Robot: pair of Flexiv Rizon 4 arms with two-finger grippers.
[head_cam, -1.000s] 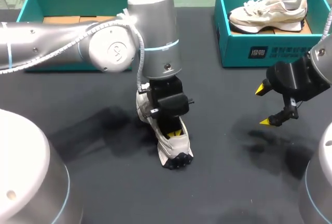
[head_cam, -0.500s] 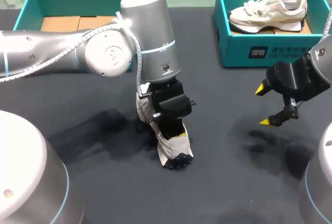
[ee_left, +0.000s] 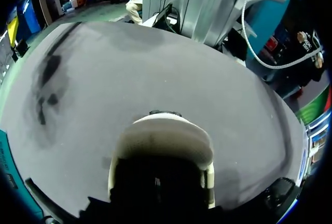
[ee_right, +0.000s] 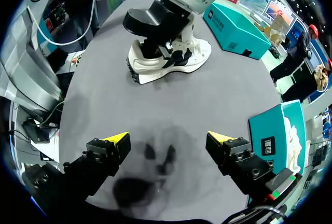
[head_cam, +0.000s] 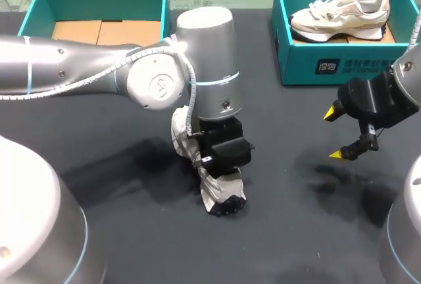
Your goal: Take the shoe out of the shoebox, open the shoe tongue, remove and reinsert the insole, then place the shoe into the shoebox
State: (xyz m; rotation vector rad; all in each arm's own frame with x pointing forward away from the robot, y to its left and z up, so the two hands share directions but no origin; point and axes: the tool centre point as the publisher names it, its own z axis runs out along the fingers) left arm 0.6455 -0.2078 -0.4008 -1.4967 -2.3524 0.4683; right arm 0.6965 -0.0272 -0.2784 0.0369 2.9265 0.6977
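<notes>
A cream shoe (head_cam: 222, 190) with a black sole stands on the dark table near its middle, heel toward the front edge. My left gripper (head_cam: 223, 155) is pushed down into the shoe's opening from above, its yellow tips hidden inside; it reads as shut, and what it touches is not visible. In the left wrist view the cream heel (ee_left: 165, 140) lies just ahead of the dark opening. My right gripper (head_cam: 337, 133) hangs open and empty over the table's right side, well clear of the shoe (ee_right: 171, 58). Its tips (ee_right: 118, 140) stand wide apart.
A teal shoebox (head_cam: 309, 60) at the back right holds a second cream shoe (head_cam: 339, 13). Another teal box (head_cam: 39, 8) with cardboard inside sits at the back left. My left arm's thick wrist (head_cam: 207, 67) hangs over the table's middle.
My left wrist has shifted right and sunk lower into the shoe; its yellow tips, visible a second ago, are now hidden. The shoe barely moved. The right arm stayed still.
</notes>
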